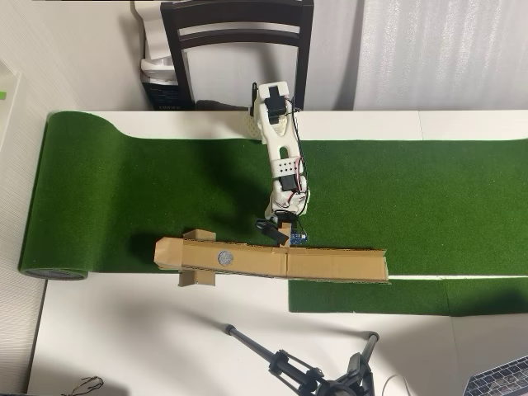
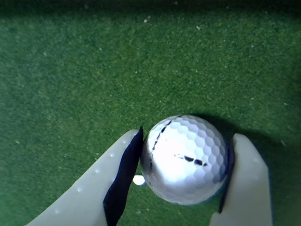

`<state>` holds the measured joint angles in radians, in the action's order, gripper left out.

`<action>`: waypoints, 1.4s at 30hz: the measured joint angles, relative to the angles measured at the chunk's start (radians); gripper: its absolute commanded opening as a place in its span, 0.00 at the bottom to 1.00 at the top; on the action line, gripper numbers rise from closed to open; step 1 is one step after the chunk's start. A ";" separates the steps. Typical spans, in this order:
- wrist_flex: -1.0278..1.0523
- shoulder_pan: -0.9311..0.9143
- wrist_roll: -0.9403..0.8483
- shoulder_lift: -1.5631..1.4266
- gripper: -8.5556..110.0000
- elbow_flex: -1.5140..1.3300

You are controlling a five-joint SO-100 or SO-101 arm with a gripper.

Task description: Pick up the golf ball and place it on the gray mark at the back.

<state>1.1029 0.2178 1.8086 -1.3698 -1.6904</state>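
Note:
In the wrist view a white dimpled golf ball [image 2: 186,160] with black markings sits between my two fingers over the green turf. Both pads touch its sides, so my gripper [image 2: 190,136] is shut on it. In the overhead view my white arm reaches down from the back, with the gripper [image 1: 279,228] just behind the cardboard strip [image 1: 330,264]. The ball is hidden under the arm there. The round gray mark [image 1: 224,257] lies on the cardboard, to the left of the gripper.
The green turf mat [image 1: 124,190] covers the white table, rolled at its left end. A dark chair [image 1: 238,41] stands behind the arm's base. A black tripod [image 1: 305,371] lies at the front edge. A small blue board [image 1: 297,238] sits by the gripper.

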 measured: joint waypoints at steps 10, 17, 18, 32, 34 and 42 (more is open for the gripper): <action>0.014 0.006 -0.018 0.014 0.21 0.156; 0.046 -0.026 -0.152 0.017 0.21 0.456; 0.052 -0.031 -0.173 0.017 0.21 0.492; 0.035 -0.213 -0.474 0.091 0.21 0.772; 0.000 -0.227 -0.503 0.121 0.21 0.772; -0.121 -0.238 -0.591 0.199 0.21 0.772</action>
<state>0.9817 -0.0199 1.2180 -1.1704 -0.9189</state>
